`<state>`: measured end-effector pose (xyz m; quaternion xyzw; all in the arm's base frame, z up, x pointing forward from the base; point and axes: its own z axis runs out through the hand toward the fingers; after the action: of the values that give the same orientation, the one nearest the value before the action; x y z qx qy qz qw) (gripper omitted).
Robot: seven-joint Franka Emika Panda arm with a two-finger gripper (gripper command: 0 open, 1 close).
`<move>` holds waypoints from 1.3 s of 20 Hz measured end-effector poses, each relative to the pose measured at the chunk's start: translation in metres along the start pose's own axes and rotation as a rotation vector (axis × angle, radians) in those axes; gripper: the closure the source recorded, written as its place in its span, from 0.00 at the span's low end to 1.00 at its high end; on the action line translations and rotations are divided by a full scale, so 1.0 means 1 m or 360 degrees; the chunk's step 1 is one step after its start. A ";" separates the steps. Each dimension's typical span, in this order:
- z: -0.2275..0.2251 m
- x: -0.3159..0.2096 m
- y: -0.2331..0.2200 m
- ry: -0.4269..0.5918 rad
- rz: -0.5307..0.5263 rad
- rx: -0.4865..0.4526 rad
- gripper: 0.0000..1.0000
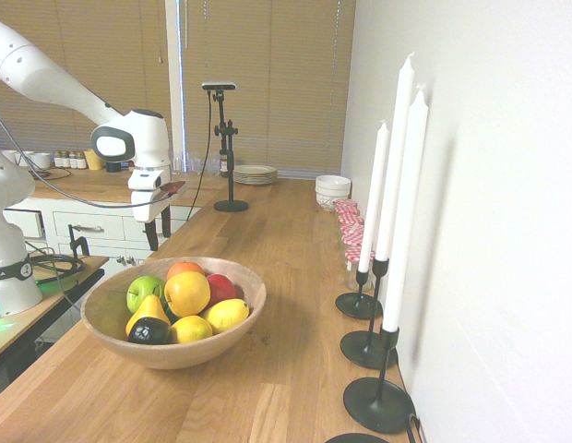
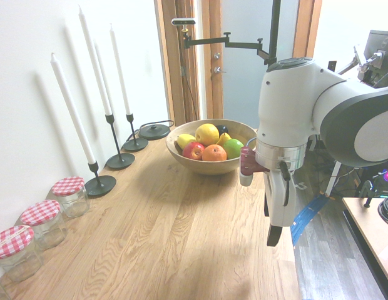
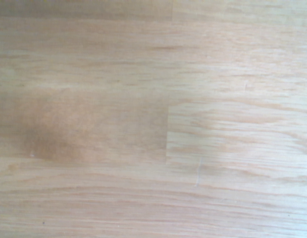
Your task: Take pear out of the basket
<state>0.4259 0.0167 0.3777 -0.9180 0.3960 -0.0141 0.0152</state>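
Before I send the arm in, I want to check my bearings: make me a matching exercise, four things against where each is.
1. pear
2. black fruit
3. red-and-white checked lids
4. gripper

A. on the glass jars
B. outside the basket, holding nothing
C. in the basket, beside the black fruit
D. in the basket, against the tapered yellow fruit

Pairs: 1-C, 2-D, 3-A, 4-B

White arm (image 1: 60, 78) w/ dk grey oval joint cap (image 1: 113, 143), blk-tipped end effector (image 1: 158, 229).
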 end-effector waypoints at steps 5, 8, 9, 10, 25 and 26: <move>-0.004 0.002 -0.002 0.0017 0.0020 0.0006 0.00; -0.020 0.015 -0.004 0.0050 0.0053 0.0037 0.00; -0.027 0.023 -0.002 0.0059 0.0074 0.0045 0.00; -0.036 0.032 0.001 0.0071 0.0101 0.0054 0.00; -0.121 0.178 0.079 0.0163 0.0444 0.0156 0.00; -0.123 0.187 0.083 0.0164 0.0455 0.0155 0.00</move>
<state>0.4893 -0.1781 0.4997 -0.8486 0.5216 -0.0782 0.0412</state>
